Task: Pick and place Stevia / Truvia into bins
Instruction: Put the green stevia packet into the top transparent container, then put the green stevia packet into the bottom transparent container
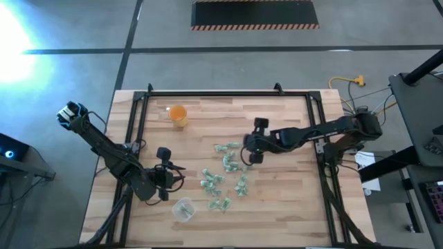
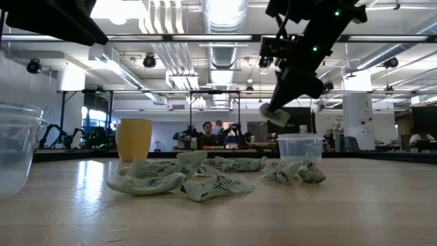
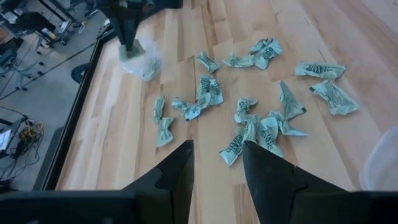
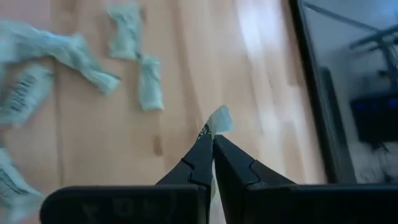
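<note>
Several pale green Stevia sachets lie scattered mid-table, also plain in the left wrist view. My right gripper is shut on one sachet, held in the air just over a clear bin that stands on the table at the pile's far side. My left gripper waits open at the left of the pile, fingers empty. A second clear bin stands near the front edge, beside the left gripper. My right gripper pinches the sachet between its two fingertips, with one end sticking out past them. The fingers slant downward from the table's right side. The sachet is lifted clear of the table, above the clear bin's rim.
An orange cup stands at the far left of the tabletop. A black frame runs along the table's far edge and sides. Bare wood lies to the right of the pile and along the near edge.
</note>
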Robot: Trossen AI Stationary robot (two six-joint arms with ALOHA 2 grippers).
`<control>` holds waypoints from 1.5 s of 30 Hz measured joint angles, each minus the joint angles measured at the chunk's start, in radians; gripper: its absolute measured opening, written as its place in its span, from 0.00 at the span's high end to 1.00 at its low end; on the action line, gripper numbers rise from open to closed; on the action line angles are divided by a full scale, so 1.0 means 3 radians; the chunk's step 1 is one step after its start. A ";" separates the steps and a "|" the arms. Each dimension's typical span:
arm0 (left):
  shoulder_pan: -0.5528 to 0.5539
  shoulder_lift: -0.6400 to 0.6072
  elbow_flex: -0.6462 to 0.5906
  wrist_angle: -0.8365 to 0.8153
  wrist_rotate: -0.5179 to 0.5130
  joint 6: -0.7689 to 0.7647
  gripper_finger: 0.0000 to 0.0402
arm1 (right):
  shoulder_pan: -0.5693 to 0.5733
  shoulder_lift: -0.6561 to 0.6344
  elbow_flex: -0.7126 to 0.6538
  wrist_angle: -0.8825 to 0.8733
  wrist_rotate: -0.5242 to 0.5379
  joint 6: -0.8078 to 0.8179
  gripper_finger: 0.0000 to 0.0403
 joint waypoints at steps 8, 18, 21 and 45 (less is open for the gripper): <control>0.0000 -0.0001 -0.0005 0.0000 0.0000 0.0000 0.70 | -0.0068 -0.0334 -0.0383 -0.0092 0.0138 0.0282 0.98; 0.0000 -0.0001 0.0000 0.0015 0.0000 0.0000 0.70 | -0.0258 -0.0388 -0.0609 0.0017 0.0128 0.0400 0.96; -0.0001 -0.0001 0.0000 0.0013 0.0000 0.0000 0.70 | -0.0266 -0.0389 -0.0613 0.0024 0.0128 0.0391 0.92; 0.1002 0.0691 0.0103 0.0777 0.1253 0.0764 0.70 | 0.0530 -0.1117 -0.0613 0.0236 0.0081 0.0201 0.74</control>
